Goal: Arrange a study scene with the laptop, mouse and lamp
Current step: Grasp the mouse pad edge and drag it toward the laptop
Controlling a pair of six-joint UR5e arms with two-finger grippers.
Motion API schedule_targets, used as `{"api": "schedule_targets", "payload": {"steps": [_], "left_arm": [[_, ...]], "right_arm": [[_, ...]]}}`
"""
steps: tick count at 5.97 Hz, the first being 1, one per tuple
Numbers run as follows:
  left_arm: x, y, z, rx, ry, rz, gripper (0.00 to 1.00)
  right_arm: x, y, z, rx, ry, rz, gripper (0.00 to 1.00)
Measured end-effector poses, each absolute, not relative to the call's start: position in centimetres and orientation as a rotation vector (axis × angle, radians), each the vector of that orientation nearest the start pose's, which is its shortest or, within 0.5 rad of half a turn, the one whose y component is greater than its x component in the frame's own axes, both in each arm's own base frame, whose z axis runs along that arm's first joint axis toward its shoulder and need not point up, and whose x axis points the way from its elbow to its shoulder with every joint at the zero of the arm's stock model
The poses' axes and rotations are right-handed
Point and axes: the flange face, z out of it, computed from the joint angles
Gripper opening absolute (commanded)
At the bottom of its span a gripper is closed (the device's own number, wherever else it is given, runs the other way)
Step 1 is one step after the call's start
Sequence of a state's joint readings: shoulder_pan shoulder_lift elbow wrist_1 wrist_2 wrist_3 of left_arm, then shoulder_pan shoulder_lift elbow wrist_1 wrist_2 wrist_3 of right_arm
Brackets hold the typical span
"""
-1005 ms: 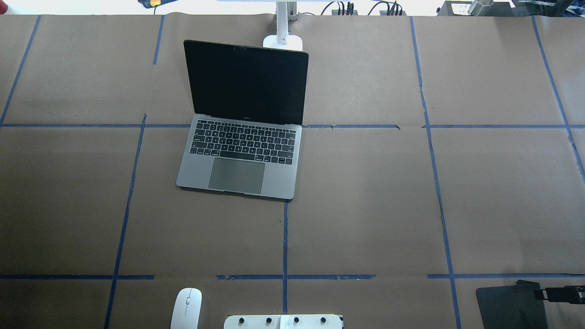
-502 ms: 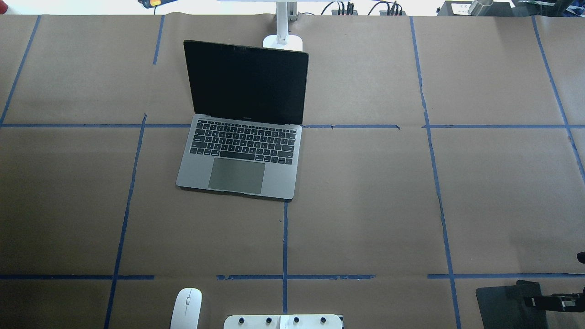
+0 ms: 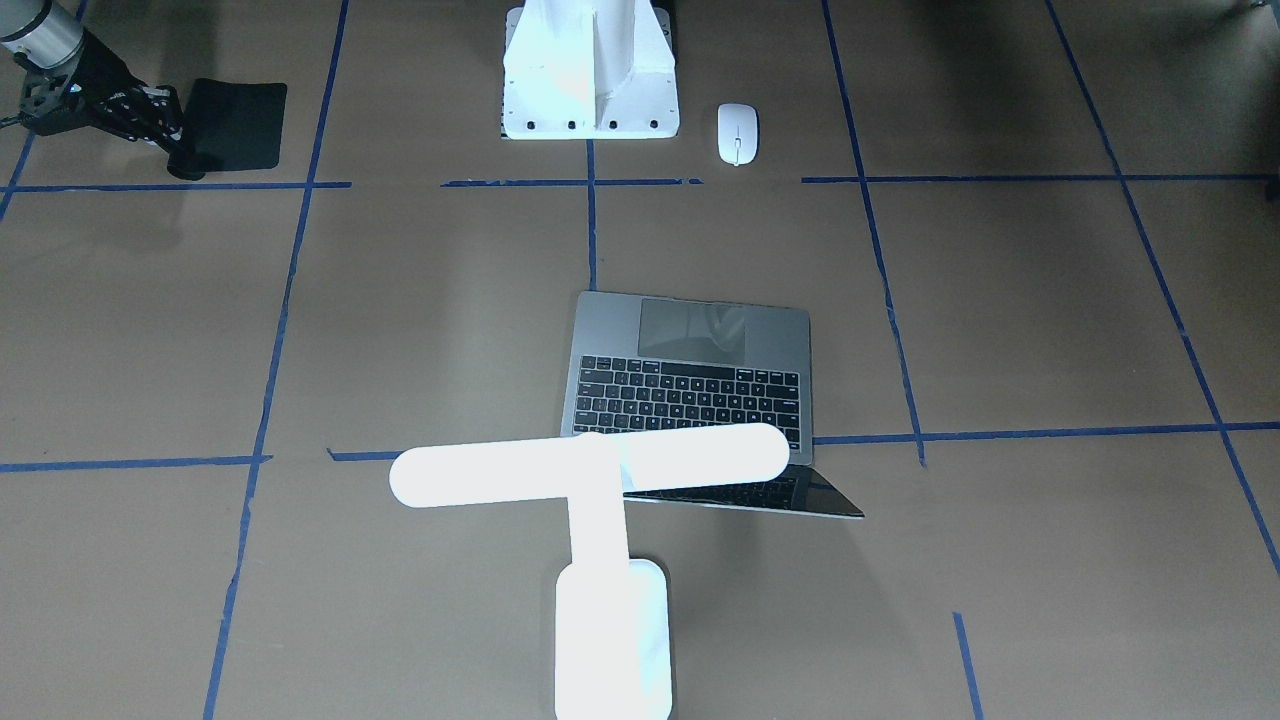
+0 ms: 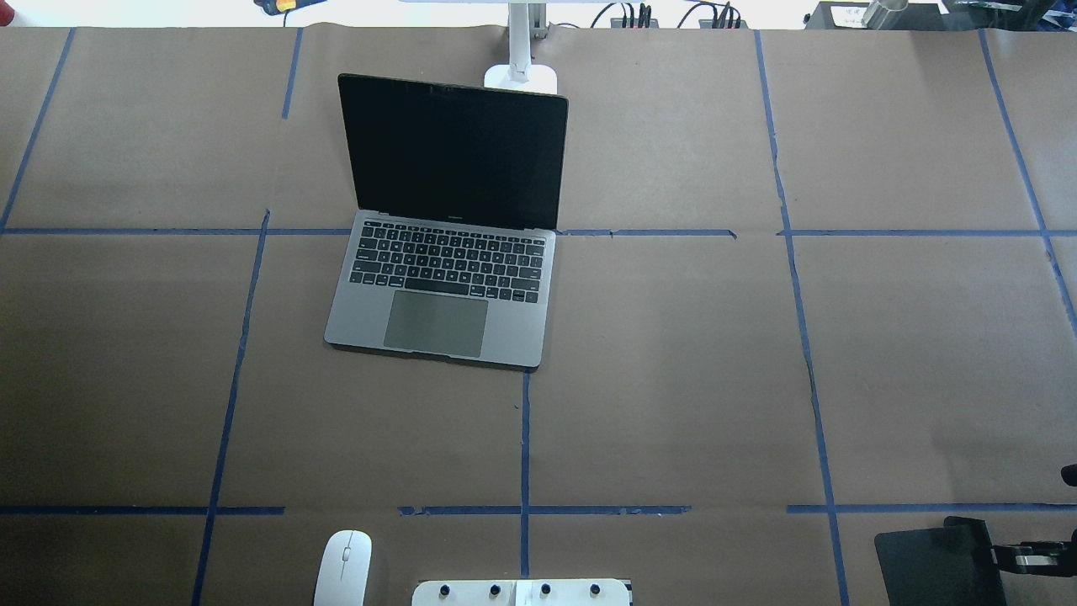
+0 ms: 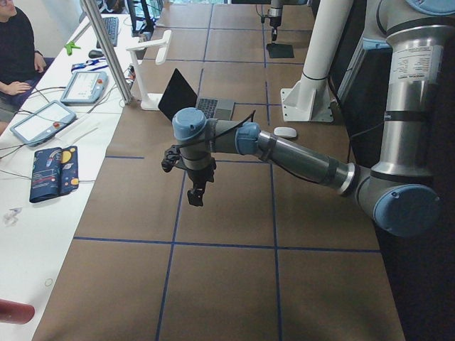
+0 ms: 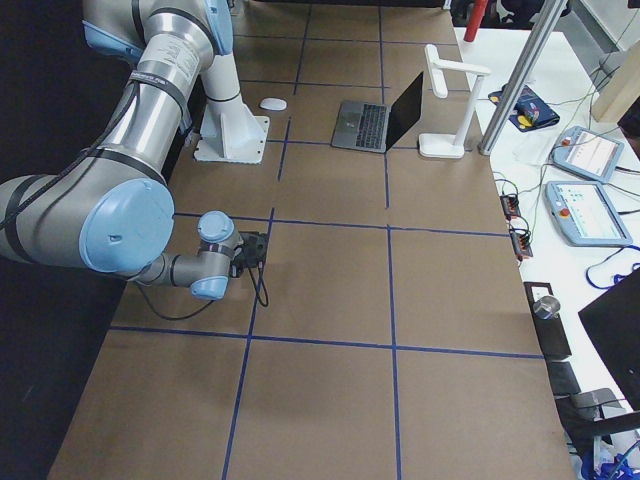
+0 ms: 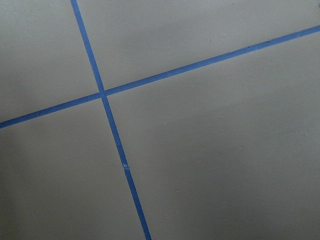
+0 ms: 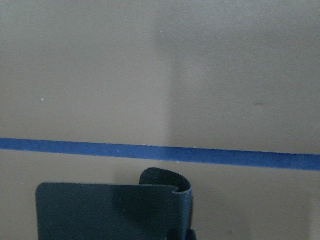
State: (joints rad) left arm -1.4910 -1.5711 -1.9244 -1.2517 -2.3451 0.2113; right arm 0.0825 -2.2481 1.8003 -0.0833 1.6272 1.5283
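Observation:
The open grey laptop sits left of centre, also seen in the front view. The white lamp stands behind its screen; the overhead view shows only its base. The white mouse lies by the near edge, left of the pedestal. My right gripper is at the right edge of the black mouse pad and closing on it. The pad's edge curls up in the right wrist view. My left gripper hangs over bare table far to the left; I cannot tell whether it is open.
The white bolted pedestal stands at the near edge, in the middle. Brown paper with blue tape lines covers the table. Cables and devices lie beyond the far edge. A person sits at the side bench.
My right gripper has moved a little toward the near edge along the mouse pad's right side, and the pad's lifted edge has shifted slightly. Laptop, mouse and lamp have not moved.

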Motion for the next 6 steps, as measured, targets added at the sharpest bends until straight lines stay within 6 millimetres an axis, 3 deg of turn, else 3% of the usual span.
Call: {"api": "schedule_targets", "payload": {"steps": [2, 3, 4, 6], "left_arm": [[-2.6, -47.3, 52.0, 0.082, 0.774, 0.286, 1.0], [-2.6, -47.3, 51.9, 0.082, 0.774, 0.286, 1.0], [-2.6, -47.3, 51.9, 0.083, 0.774, 0.286, 1.0], [-2.6, -47.4, 51.8, 0.084, 0.774, 0.285, 1.0]], "right_arm": [[-21.2, -14.9, 59.8, 0.035, -1.1, 0.029, 0.0], [-21.4, -15.9, 57.1, 0.072, -1.161, 0.066, 0.0], [-22.1, -17.4, 54.6, 0.118, -1.227, 0.117, 0.0], [-25.4, -20.8, 51.9, 0.189, -1.301, 0.194, 0.0]]}}
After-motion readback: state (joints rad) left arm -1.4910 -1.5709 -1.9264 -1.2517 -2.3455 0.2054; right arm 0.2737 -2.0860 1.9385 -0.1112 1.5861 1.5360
